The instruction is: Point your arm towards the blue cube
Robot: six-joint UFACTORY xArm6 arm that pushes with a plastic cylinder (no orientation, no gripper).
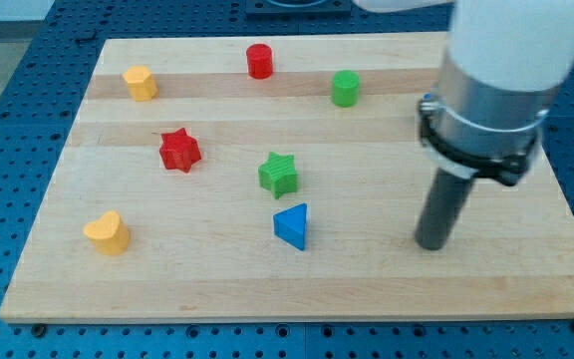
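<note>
No blue cube shows; the only blue block is a blue triangular block (pixel 292 225) at the board's lower middle. My tip (pixel 431 244) rests on the wooden board (pixel 367 289) to the right of that block, about a hand's width away and not touching it. A green star (pixel 278 174) lies just above the blue block. The arm's white and grey body covers the board's upper right, so anything under it is hidden.
A red star (pixel 179 150) lies left of centre. A red cylinder (pixel 259 61) and a green cylinder (pixel 346 88) stand near the top. A yellow block (pixel 140 83) is at upper left, a yellow heart (pixel 107 233) at lower left.
</note>
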